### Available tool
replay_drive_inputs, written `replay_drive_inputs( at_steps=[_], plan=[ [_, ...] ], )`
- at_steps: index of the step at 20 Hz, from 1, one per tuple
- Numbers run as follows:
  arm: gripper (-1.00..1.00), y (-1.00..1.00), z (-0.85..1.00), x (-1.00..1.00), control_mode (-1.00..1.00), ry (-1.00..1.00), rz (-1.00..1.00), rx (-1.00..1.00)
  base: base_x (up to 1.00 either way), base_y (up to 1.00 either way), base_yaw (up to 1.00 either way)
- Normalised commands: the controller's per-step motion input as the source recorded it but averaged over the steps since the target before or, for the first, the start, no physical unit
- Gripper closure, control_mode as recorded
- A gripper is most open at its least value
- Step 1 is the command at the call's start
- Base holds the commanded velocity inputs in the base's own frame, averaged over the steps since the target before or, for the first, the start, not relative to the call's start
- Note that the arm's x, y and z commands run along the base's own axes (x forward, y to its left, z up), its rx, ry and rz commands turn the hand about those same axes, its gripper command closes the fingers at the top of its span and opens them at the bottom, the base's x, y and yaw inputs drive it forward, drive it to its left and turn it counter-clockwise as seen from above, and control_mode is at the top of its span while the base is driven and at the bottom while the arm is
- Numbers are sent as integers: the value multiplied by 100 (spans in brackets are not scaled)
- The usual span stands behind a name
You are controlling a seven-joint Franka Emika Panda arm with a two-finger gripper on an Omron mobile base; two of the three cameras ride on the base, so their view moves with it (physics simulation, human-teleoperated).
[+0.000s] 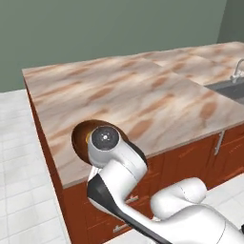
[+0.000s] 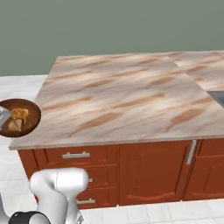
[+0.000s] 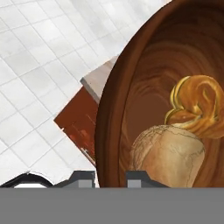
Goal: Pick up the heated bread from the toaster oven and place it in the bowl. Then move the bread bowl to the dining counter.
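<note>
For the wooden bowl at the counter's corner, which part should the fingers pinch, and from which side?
Probably the thin upright rim of the bowl, pinched from above on the side facing the counter corner, one finger inside and one outside. The wall is narrow enough for that, and the bun and the pastry sit toward the middle. The gripper is already shut there.

The marbled counter (image 1: 143,95) is seen from behind the arm's left, looking forward and down, with the bowl (image 1: 82,138) at seven o'clock. From behind its right the same counter (image 2: 127,100) and bowl (image 2: 30,114) are shared, the bowl at nine o'clock. The bowl's rim (image 3: 109,113) is viewed very closely from the hand.
</note>
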Motion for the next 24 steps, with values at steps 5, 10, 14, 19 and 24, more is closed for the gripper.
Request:
replay_drive_inputs(
  at_steps=[5,10,14,19,24],
  plan=[
    [100,-5,0,19,-100,-1,1,0,78,-19,17],
    [100,-52,-6,100,-100,3,-2,-2,0,0,0],
    [100,-72,-19,100,-100,12,0,-4,0,0,0],
    [100,-14,-24,100,-100,27,0,-6,0,0,0],
    [100,-20,-27,100,-100,14,0,-13,0,0,0]
  ],
)
